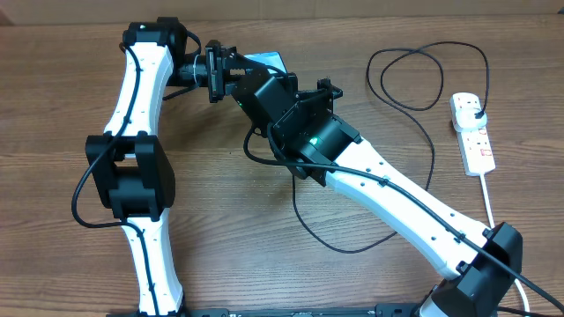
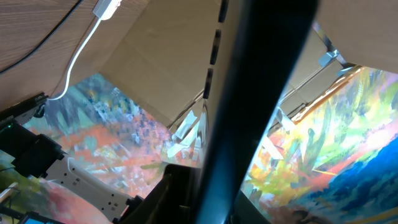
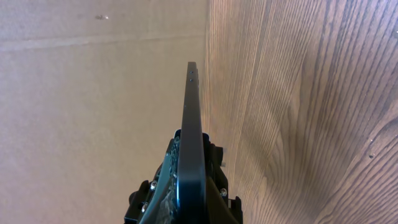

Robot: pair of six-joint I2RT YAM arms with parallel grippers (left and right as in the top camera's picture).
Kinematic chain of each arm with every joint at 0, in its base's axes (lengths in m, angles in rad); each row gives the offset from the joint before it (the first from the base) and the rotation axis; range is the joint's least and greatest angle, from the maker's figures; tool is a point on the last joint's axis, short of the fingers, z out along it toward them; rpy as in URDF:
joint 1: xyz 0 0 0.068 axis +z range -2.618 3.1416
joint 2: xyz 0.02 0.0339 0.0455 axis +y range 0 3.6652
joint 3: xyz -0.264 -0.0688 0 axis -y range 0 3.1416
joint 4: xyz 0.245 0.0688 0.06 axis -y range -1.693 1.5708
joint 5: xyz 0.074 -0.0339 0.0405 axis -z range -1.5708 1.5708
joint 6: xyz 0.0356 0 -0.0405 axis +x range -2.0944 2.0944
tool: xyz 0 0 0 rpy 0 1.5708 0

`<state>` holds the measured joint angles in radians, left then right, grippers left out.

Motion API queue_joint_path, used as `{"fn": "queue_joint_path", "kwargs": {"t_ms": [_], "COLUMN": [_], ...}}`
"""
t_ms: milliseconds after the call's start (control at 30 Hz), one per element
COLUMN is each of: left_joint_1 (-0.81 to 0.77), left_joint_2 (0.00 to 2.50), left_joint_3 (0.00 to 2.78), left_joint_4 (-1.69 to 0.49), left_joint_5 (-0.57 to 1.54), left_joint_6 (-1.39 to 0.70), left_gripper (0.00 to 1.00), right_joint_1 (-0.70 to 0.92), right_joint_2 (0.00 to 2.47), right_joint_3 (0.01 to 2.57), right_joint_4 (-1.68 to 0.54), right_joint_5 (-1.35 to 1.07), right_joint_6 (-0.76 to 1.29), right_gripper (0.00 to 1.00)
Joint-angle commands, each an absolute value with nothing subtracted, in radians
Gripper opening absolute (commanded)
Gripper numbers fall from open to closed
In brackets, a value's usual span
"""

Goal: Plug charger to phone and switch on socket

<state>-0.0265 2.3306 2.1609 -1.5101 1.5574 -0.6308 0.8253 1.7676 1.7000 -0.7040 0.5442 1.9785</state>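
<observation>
The phone is lifted at the far middle of the table, with only a light blue corner showing overhead. My left gripper is around it from the left, not yet closed, and my right gripper grips it from the right. In the right wrist view the phone stands edge-on, clamped in the jaws. In the left wrist view its dark edge runs up from the jaws. The black charger cable loops across the table from its plug in the white socket. Its connector tip is hidden under my right arm.
The socket's thick white cord runs toward the front right edge. A cardboard wall stands behind the wooden table. The socket's end with its cord shows in the left wrist view, beside a colourful painted-looking surface.
</observation>
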Motion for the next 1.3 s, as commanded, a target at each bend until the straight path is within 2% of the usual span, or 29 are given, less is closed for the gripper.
{"fn": "queue_joint_path", "kwargs": {"t_ms": [0,167,367,567,600,733,833,900,967,1000,1067,1133,1200,1267], "left_joint_1": [-0.028,-0.029,-0.029,-0.028,-0.029,-0.028,-0.028,-0.028,-0.027,-0.025,-0.016,-0.010,0.009,0.015], "left_joint_2": [2.331,2.331,2.331,2.331,2.331,2.331,2.331,2.331,2.331,2.331,2.331,2.331,2.331,2.331], "left_joint_3": [2.181,2.182,2.181,2.182,2.182,2.182,2.181,2.181,2.181,2.181,2.181,2.181,2.181,2.181], "left_joint_4": [-1.509,-1.509,-1.510,-1.510,-1.509,-1.509,-1.494,-1.457,-1.394,-1.331,-1.200,-1.146,-1.082,-1.095], "left_joint_5": [1.581,1.581,1.581,1.581,1.581,1.581,1.580,1.580,1.578,1.558,1.446,1.377,1.274,1.201], "left_joint_6": [-0.644,-0.644,-0.663,-0.662,-0.662,-0.662,-0.658,-0.658,-0.658,-0.658,-0.628,-0.554,-0.336,-0.265], "left_gripper": [0.25,0.22,0.05,0.04,0.04,0.04,0.04,0.04,0.04,0.04,0.04,0.04,0.04,0.04], "right_joint_1": [0.825,0.825,0.825,0.825,0.825,0.825,0.820,0.815,0.805,0.791,0.749,0.714,0.616,0.542], "right_joint_2": [1.764,1.764,1.764,1.764,1.764,1.764,1.764,1.761,1.755,1.742,1.700,1.674,1.651,1.660], "right_joint_3": [1.729,1.728,1.728,1.728,1.728,1.728,1.728,1.728,1.728,1.728,1.728,1.728,1.728,1.728], "right_joint_4": [-0.697,-0.697,-0.697,-0.698,-0.698,-0.712,-0.723,-0.723,-0.727,-0.741,-0.752,-0.765,-0.767,-0.794], "right_joint_5": [0.586,0.585,0.583,0.582,0.582,0.583,0.594,0.598,0.598,0.598,0.576,0.513,0.204,-0.058], "right_joint_6": [1.990,1.990,1.990,1.988,1.985,1.985,1.946,1.889,1.796,1.675,1.347,1.170,0.765,0.560], "right_gripper": [0.04,0.04,0.04,0.04,0.07,0.39,0.74,0.82,0.94,1.00,1.00,1.00,1.00,1.00]}}
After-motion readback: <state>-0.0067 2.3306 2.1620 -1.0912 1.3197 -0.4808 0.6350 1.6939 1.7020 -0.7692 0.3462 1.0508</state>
